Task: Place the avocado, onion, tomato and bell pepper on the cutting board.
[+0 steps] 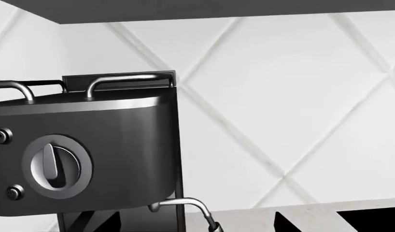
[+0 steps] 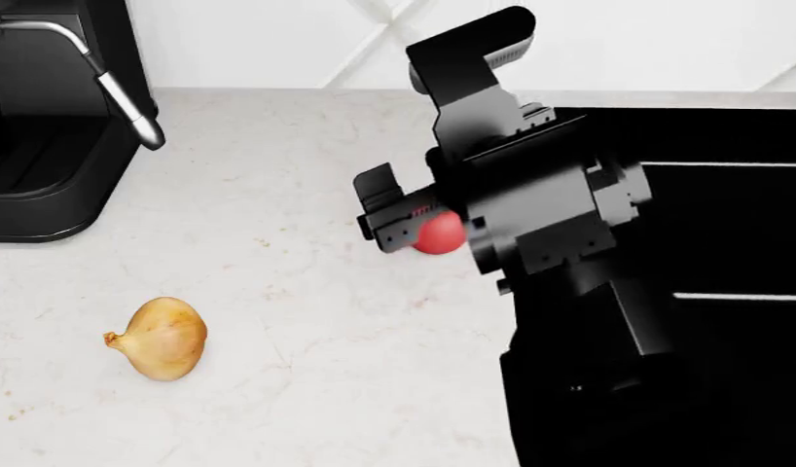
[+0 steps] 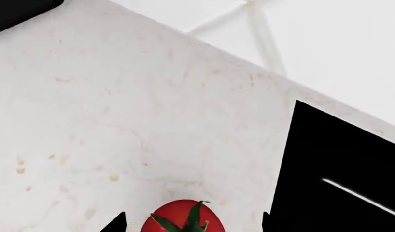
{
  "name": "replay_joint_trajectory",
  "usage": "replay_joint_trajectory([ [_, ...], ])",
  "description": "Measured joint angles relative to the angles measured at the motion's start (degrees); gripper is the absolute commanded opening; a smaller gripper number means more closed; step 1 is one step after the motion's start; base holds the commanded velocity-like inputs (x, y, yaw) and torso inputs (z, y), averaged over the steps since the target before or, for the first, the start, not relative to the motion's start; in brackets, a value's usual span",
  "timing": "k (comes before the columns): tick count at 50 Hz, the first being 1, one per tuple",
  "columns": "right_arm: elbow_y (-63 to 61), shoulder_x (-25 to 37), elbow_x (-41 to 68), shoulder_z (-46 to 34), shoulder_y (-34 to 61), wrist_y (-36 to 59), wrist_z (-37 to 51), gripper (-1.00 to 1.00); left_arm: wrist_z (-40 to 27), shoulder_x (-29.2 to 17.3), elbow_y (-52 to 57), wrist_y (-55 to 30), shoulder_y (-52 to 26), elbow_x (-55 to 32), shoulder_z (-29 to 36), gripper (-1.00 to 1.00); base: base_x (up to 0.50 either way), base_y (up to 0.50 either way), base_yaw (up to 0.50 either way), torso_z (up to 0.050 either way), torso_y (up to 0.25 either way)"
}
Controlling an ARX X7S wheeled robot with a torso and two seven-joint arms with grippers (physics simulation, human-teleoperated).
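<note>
The right arm's black bulk fills the near right of the head view, and its pincer reaches out over the pale marble bench. The tomato sits on the bench below the open fingers. In the right wrist view it shows red, its green stem up. The onion lies on the bench, well apart to the left. Farther back stands a black coffee machine against the white tiled wall. The left pincer is out of view.
</note>
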Motion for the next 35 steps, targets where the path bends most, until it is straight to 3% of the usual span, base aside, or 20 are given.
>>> replay_joint_trajectory([
  [21,4.08,-0.54,11.32,-13.31,-0.68,-4.68,1.51,1.0,-0.14,-0.33,0.0,0.6,0.46,-0.12,0.21,1.0,0.0,0.0,0.0,0.0,0.0],
  [35,4.87,-0.58,12.22,-14.57,-1.87,-5.52,1.73,1.0,-0.3,-0.57,-0.04,0.83,0.57,-0.29,0.32,1.0,0.0,0.0,0.0,0.0,0.0],
])
